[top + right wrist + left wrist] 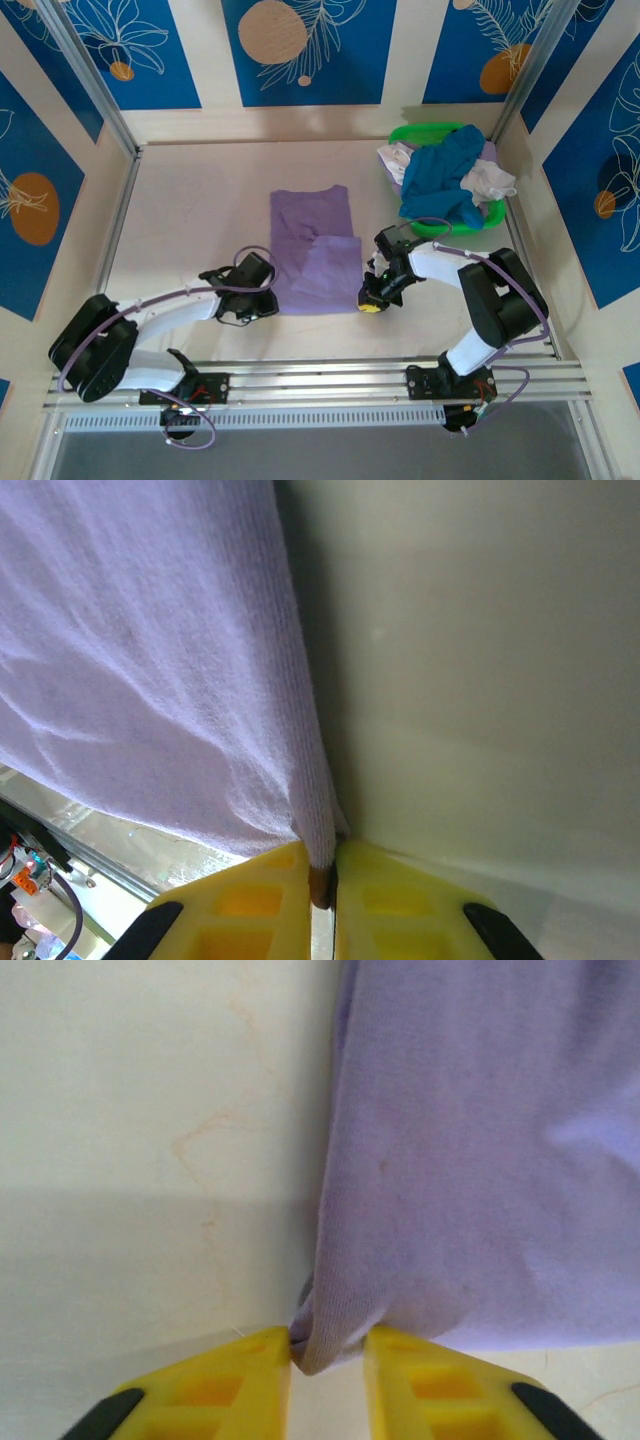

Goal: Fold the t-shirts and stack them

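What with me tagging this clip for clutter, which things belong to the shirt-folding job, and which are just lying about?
Job in hand: lavender t-shirt, pinched by left claw and right claw; teal t-shirt; white t-shirts.
Lying about: green basket holding the pile; table.

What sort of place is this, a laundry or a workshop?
Probably a robot test booth, not a laundry: two robot arms bolted to a metal rail, patterned panels walling the table, one purple shirt laid out.
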